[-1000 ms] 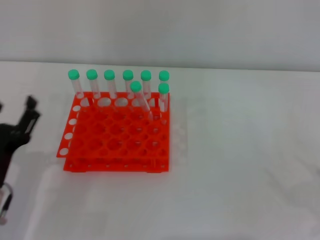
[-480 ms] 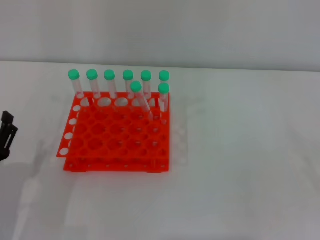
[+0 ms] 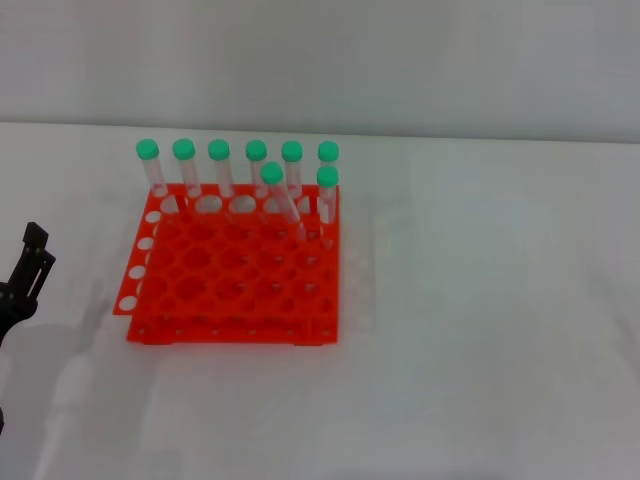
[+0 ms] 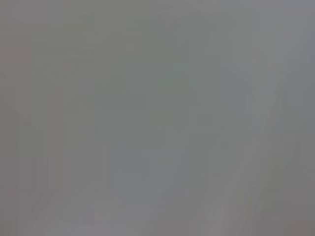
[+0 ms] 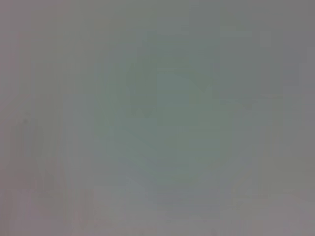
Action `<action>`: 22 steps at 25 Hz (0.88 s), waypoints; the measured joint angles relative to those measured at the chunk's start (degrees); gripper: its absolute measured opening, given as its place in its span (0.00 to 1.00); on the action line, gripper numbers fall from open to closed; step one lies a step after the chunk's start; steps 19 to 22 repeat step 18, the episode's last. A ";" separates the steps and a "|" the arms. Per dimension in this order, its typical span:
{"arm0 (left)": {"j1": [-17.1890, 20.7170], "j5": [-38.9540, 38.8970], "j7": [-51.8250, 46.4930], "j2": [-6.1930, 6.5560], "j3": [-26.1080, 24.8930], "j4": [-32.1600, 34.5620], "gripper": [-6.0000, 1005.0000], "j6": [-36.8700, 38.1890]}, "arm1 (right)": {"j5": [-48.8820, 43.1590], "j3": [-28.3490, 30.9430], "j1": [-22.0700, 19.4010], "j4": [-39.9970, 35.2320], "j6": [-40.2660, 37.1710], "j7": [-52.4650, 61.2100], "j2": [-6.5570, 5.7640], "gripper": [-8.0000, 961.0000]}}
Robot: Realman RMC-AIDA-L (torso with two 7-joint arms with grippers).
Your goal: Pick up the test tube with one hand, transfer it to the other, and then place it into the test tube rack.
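Rack [image 3: 235, 270] centre-left on table [image 3: 480, 300], eight tubes in back rows; one tube [image 3: 283, 203] tilted. Left gripper [image 3: 25, 275] at left edge, apart from rack, finger state unclear. Wrist views blank.

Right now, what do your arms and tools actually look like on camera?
Only the left tool shows, at the head view's left edge: matte black, angular, with thin finger-like prongs on a dark body. No cables, markings or lights can be made out. The right arm is out of view, and both wrist views are featureless grey.

Tubes [image 3: 256, 165] in rack's [image 3: 235, 280] back rows; left gripper [image 3: 30, 265] leftward.
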 joint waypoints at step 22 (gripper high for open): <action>0.32 -0.06 -0.36 -0.18 -0.09 -0.33 0.88 -1.97 | 0.63 0.91 1.51 2.60 -2.86 0.02 0.11 0.91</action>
